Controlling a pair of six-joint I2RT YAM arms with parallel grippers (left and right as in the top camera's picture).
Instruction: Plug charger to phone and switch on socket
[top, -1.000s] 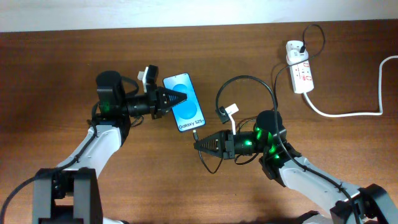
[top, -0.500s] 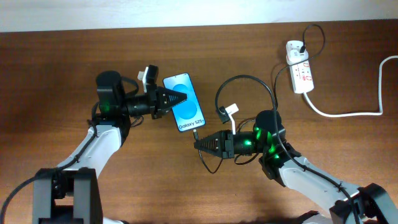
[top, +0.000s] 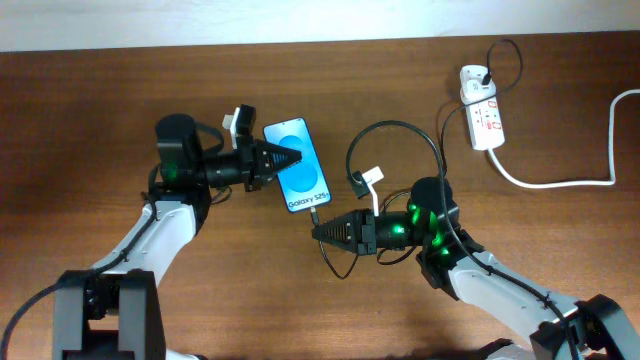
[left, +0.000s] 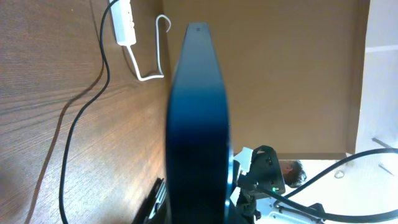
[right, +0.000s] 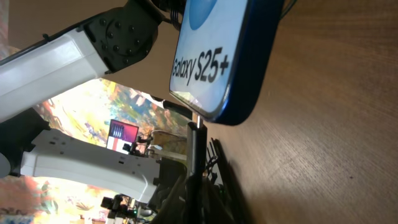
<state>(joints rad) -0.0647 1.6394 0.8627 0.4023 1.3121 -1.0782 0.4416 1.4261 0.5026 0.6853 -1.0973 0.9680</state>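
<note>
phone (top: 303, 172) screen: black "Galaxy S25+" | right wrist view: "alaxy S25+", first letter cut off | socket (top: 482, 108) marks: unreadable

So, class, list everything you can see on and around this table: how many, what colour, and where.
phone: one, black frame with blue screen, left of the table's centre, held by its edge.
charger: one, thin black cable, looping from the socket to the phone's lower end, where its tip meets the port.
socket: one, white strip with red marks, far right of the table.
white cord: one, thick, running from the socket to the right edge.
table: one, brown wood, under everything.
left gripper: one, black, shut on the phone.
right gripper: one, black, shut on the charger tip just below the phone.
</note>
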